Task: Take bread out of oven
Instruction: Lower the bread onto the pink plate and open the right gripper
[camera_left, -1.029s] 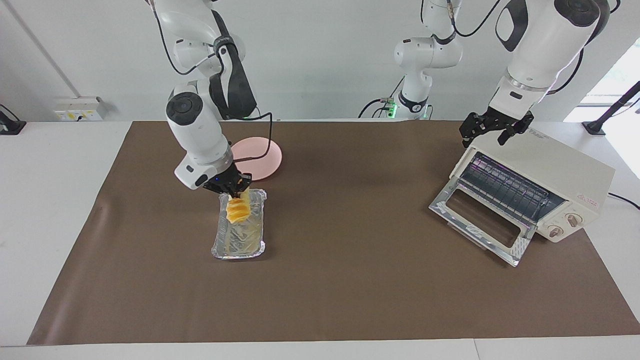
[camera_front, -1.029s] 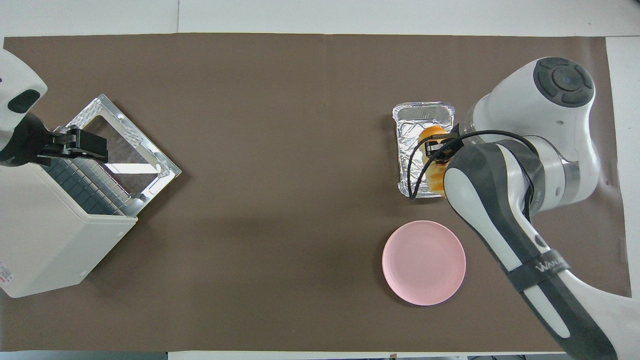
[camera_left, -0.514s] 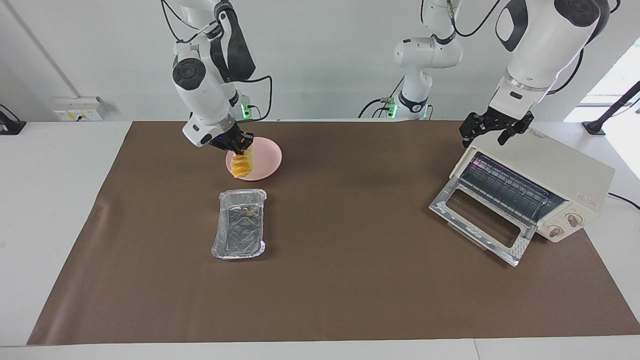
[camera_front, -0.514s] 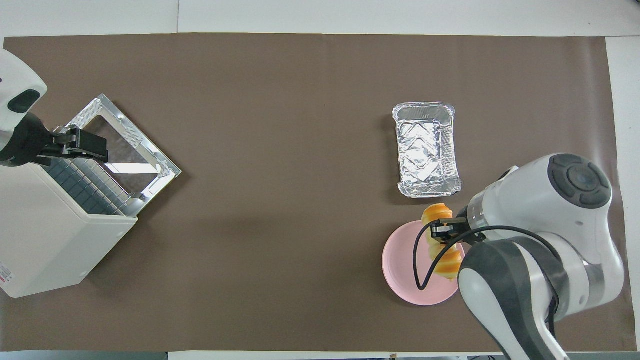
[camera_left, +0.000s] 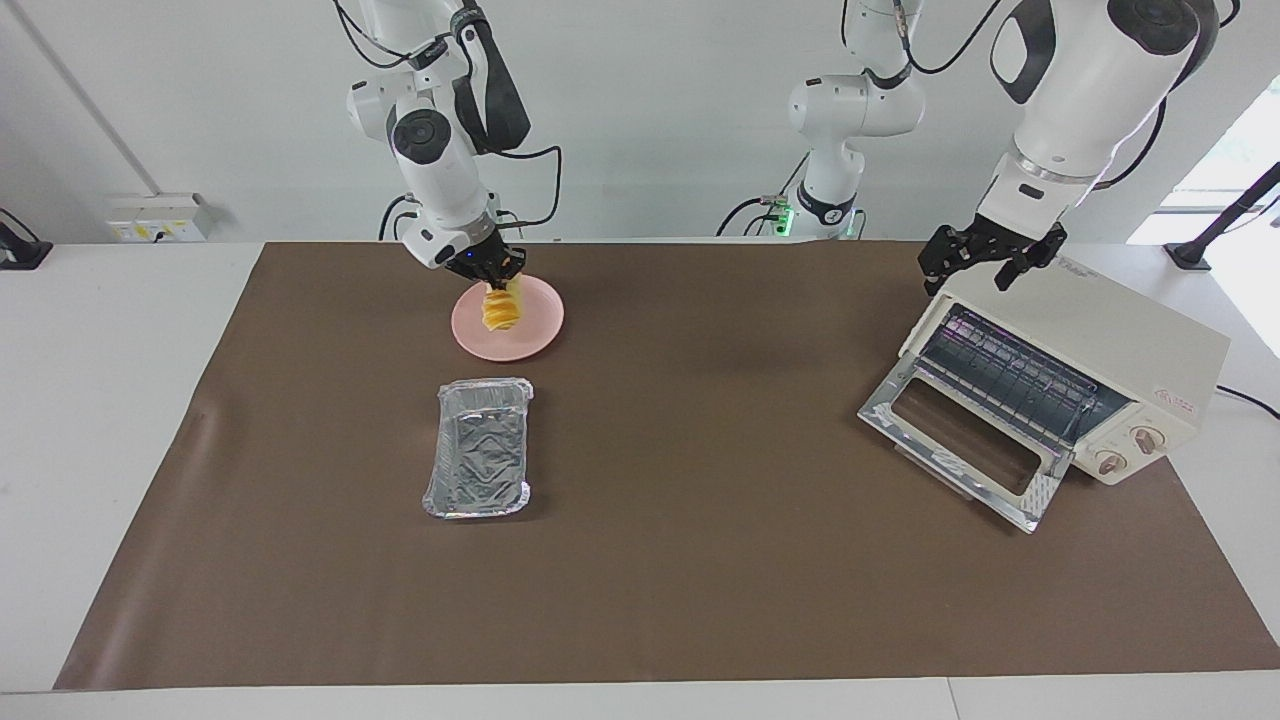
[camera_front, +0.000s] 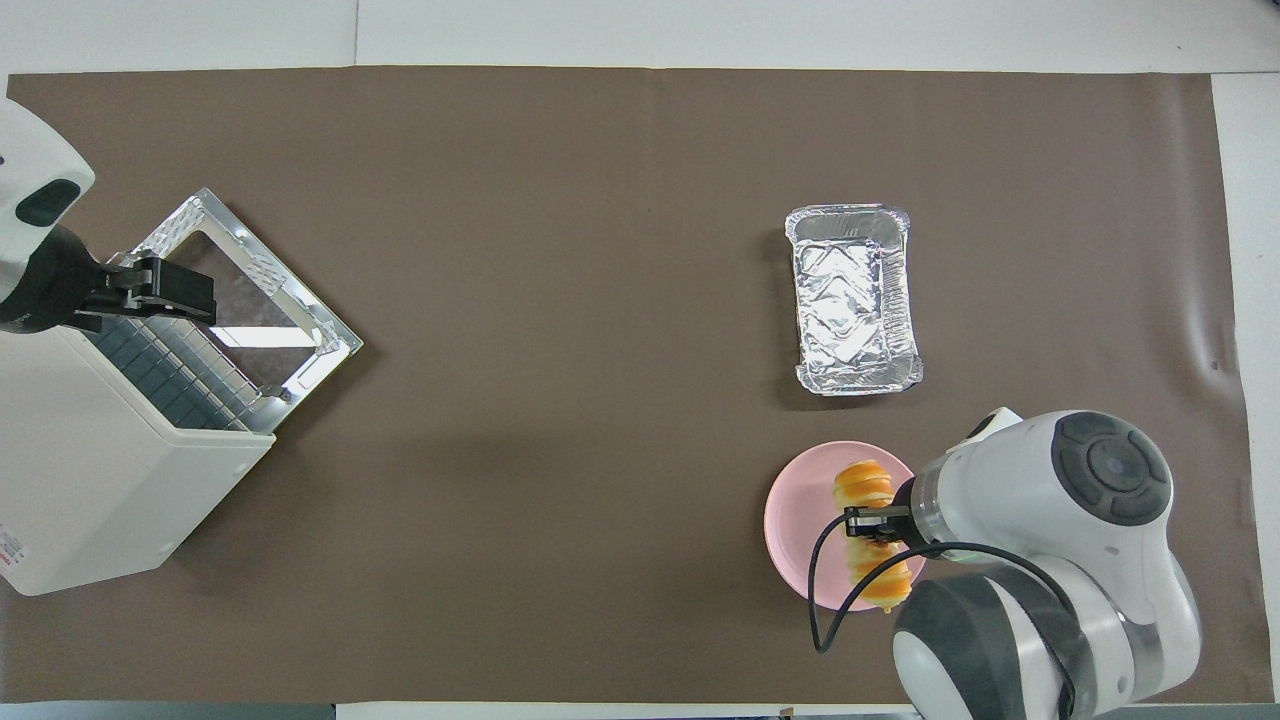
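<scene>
- Over the pink round plate (camera_left: 508, 318), toward the right arm's end of the table, the bread (camera_left: 501, 307) hangs level, a ridged golden-orange loaf pinched at its top by the right claw (camera_left: 497, 272), whose fingers are closed on it; whether its underside touches the plate I cannot tell.
- Just beside the plate, farther from the robots, a crinkled silver foil tray (camera_left: 478, 462) lies lengthwise with nothing in it.
- Toward the left arm's end of the table, well apart from the bread, stands the cream-white toaster oven (camera_left: 1078, 363), set at a slant, its glass door (camera_left: 960, 441) dropped flat and the wire rack (camera_left: 1012, 372) showing; two round knobs and a small red logo sit on its front.
- The left claw (camera_left: 985, 254) waits over the oven's top edge above the door opening, fingers spread wide, holding nothing.
- A brown mat (camera_left: 700, 560) covers most of the white table (camera_left: 110, 330); it has a slight crease near the right arm's end.
- Past the table rises a plain white wall, with a socket box (camera_left: 160, 217) at the table's edge, a third white robot base (camera_left: 835, 150) with a green light, and a bright window at the left arm's end.
</scene>
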